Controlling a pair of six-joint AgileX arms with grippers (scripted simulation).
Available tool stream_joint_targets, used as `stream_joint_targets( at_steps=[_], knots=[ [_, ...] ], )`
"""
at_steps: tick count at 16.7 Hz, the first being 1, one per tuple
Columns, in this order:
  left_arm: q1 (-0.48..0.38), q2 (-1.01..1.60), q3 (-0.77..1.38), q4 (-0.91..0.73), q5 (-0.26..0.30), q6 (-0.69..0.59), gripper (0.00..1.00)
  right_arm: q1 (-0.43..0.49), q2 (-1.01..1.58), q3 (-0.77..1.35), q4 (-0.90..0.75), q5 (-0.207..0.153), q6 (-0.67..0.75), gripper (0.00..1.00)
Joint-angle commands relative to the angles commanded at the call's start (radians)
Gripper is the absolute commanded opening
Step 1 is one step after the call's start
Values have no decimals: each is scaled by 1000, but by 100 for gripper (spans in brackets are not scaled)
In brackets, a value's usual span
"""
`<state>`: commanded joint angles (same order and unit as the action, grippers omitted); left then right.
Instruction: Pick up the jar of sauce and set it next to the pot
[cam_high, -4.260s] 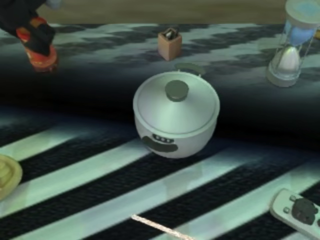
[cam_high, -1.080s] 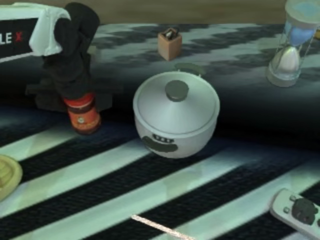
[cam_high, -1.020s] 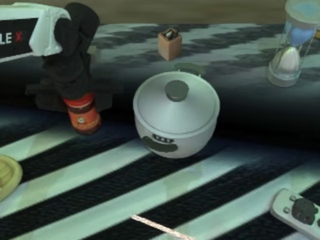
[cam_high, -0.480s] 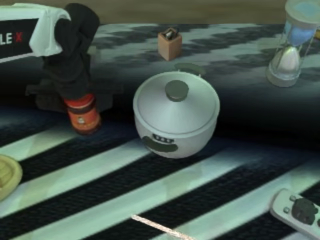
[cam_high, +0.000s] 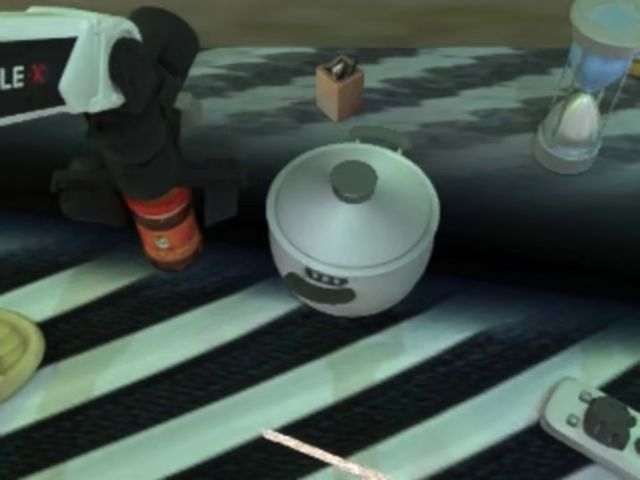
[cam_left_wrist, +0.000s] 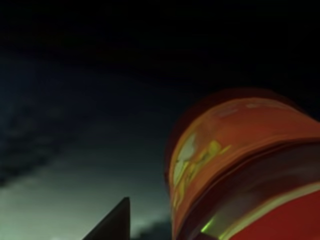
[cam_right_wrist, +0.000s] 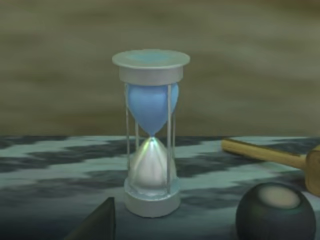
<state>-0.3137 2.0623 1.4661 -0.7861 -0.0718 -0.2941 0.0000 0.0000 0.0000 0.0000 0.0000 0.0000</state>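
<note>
The jar of sauce (cam_high: 166, 232), with a red-rimmed lid and a dark label band, stands on the striped cloth to the left of the pot (cam_high: 352, 225), with a gap between them. The pot is pale grey-green with a domed lid and a dark knob. My left gripper (cam_high: 155, 200) hangs straight over the jar's lid, open. In the left wrist view the jar (cam_left_wrist: 240, 170) fills one side, and one dark finger (cam_left_wrist: 112, 225) stands apart from it. My right arm is outside the top view. Its gripper is open, and only one finger (cam_right_wrist: 97, 222) shows.
A small tan box (cam_high: 339, 88) sits behind the pot, and a glass hourglass (cam_high: 580, 100) stands at the back right. A remote (cam_high: 595, 425) lies at the front right and a yellow-green dish (cam_high: 12, 350) at the left edge. A wooden mallet (cam_right_wrist: 270, 152) and a dark ball (cam_right_wrist: 275, 212) lie near the hourglass.
The jar has travelled from the far back left to a spot left of the pot. In the last second it barely shifted, and the left fingers spread away from it.
</note>
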Motion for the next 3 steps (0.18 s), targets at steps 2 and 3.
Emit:
stream_joint_targets(
  at_steps=[2,3],
  knots=[
    [0,0,0,0,0,0,100,0,0,0,0,0,0,100],
    [0,0,0,0,0,0,100,0,0,0,0,0,0,100]
  ],
)
